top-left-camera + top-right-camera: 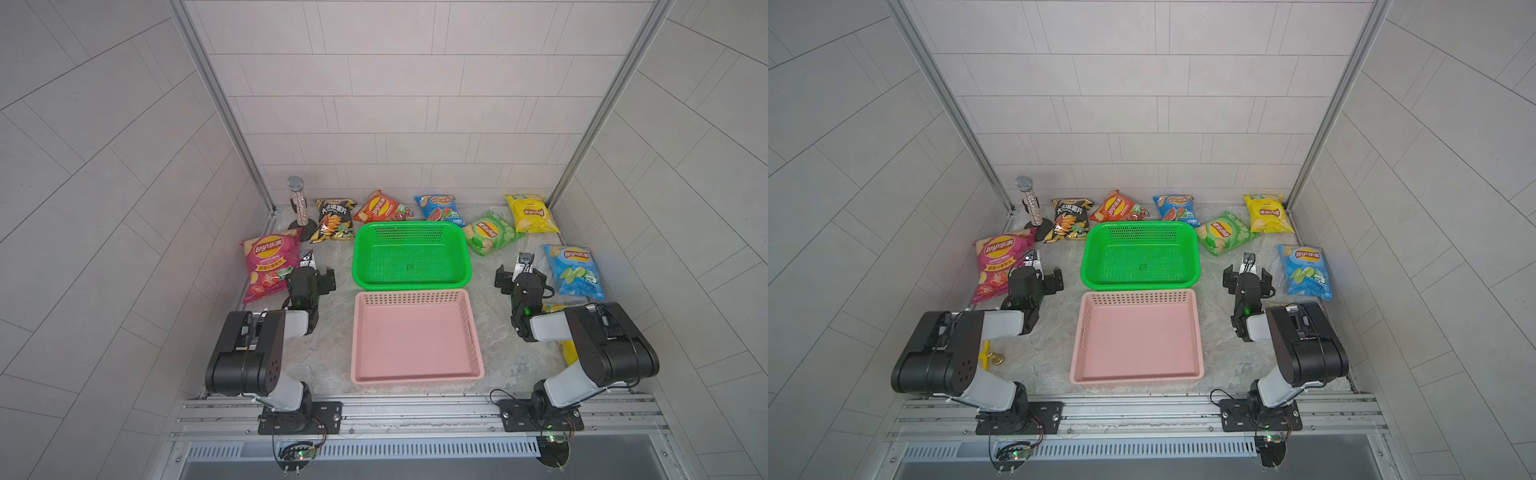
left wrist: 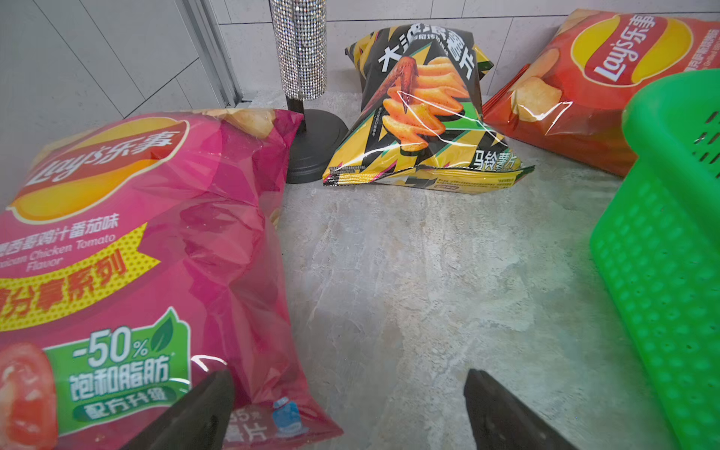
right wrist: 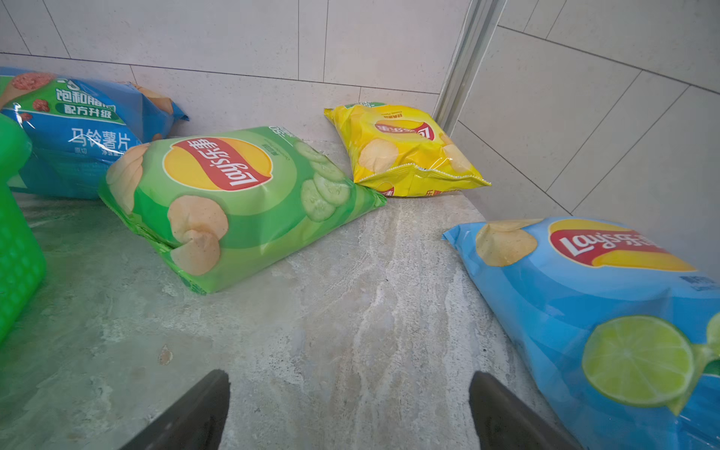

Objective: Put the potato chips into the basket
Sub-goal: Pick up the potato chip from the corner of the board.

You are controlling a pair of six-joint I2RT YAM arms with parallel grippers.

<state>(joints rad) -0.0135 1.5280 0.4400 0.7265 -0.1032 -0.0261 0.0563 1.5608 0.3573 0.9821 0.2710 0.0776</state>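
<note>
Veined, stone-look table (image 1: 332, 357). Rectangular perforated plastic: pink basket (image 1: 415, 378) nearer the arms, green basket (image 1: 411, 285) behind it. Glossy puffed chip bags (image 1: 268, 266) lie on the table around the green basket. Left gripper (image 2: 350, 389), right gripper (image 3: 350, 389): dark tapered jaws spread, gripping nothing.

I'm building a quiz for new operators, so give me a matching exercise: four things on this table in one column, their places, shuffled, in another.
Things:
1. magenta bag
2. yellow bag
3. microphone
4. pink basket

Places:
A. between the arms, nearer their bases than the green basket
B. right beside the left tool
C. far right corner
D. far left corner, next to the black bag

Pairs: 1-B, 2-C, 3-D, 4-A
</note>
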